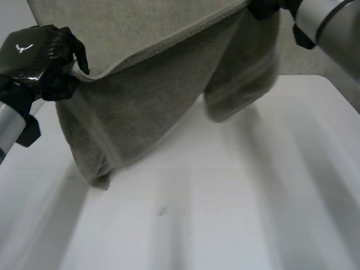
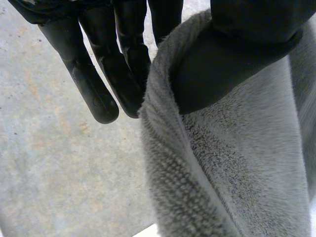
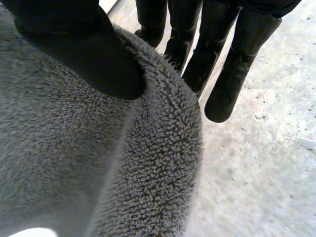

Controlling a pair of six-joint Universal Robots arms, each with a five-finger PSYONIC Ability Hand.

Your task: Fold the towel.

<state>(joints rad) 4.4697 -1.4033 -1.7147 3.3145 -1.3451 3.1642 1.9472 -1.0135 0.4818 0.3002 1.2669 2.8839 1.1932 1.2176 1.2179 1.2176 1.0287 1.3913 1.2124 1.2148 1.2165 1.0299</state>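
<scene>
I see the grey towel (image 1: 152, 101) held up over the white table (image 1: 236, 214). My left hand (image 1: 39, 59), at frame left, and my right hand (image 1: 264, 8), at upper right, each pinch its edge.

No legible txt, nos. or labels anywhere. Only sign: small white logo mark (image 1: 23, 48) on back of left robot hand (image 1: 37, 63), too small to read.

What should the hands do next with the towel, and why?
Probably lower the towel onto the table so it can lie flat for folding. The left hand and right hand each pinch its upper edge between thumb and fingers, and it hangs sagging between them, most of it in the air.
</scene>
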